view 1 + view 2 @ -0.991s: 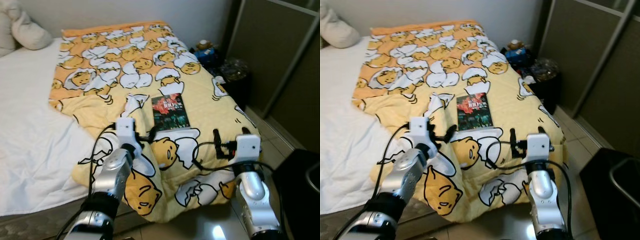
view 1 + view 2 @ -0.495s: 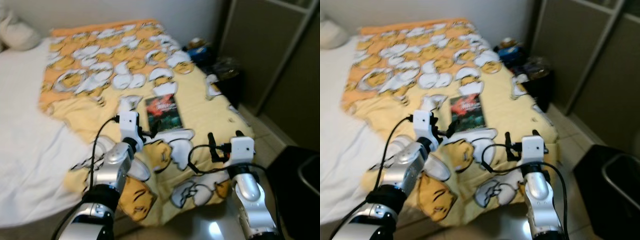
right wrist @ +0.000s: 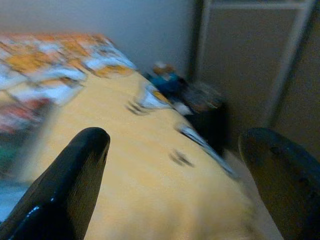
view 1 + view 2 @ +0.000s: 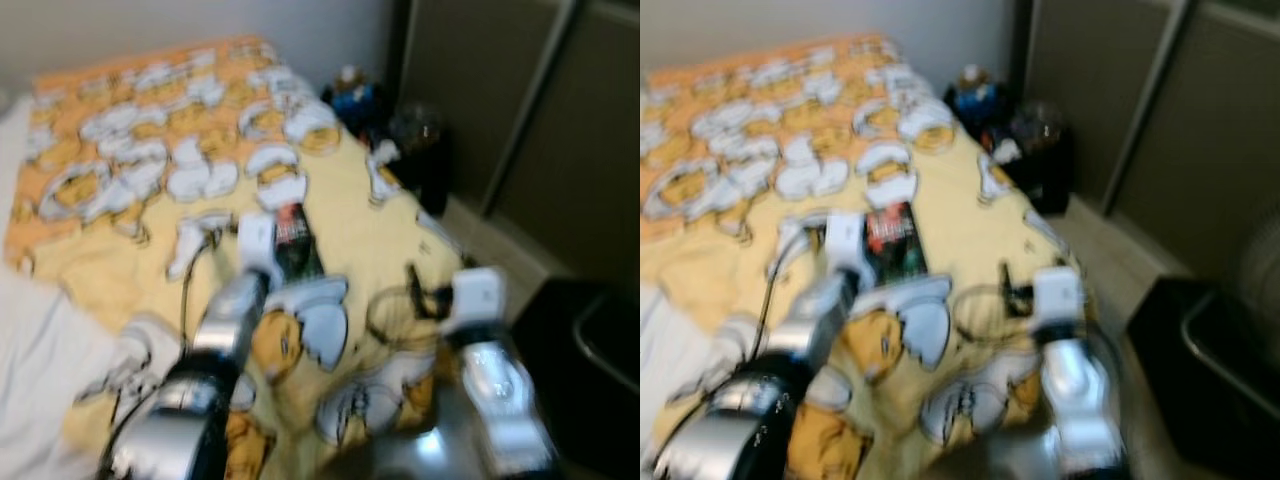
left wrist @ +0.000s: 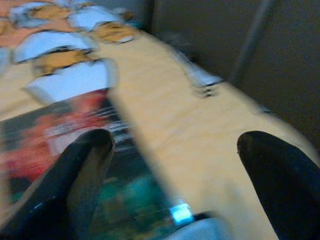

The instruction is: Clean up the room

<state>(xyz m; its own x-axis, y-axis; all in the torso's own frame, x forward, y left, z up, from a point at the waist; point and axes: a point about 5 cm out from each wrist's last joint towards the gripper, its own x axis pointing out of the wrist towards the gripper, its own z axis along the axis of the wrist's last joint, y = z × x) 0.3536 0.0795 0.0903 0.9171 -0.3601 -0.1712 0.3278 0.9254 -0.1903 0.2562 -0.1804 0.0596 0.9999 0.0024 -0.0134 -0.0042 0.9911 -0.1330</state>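
Two claws are reaching over the bed, and every view is smeared by motion. Left claw (image 5: 170, 165) is hanging with its black fingers (image 5: 82, 170) spread wide apart just above the book (image 4: 296, 240), one finger over the cover, not touching it as far as the blur allows. That book is lying flat near the middle of the head views, on the yellow blanket (image 4: 350, 200) printed with white and orange egg figures; its cover is looking dark, with red across the upper part and green lower down, and the lettering is too blurred to read. Right claw (image 3: 170, 165), lower right of centre in the head views, is likewise holding its fingers wide apart over the blanket's edge. Upper right, a dark cluttered heap (image 4: 400, 130) is sitting against the grey sliding doors (image 4: 520, 100).
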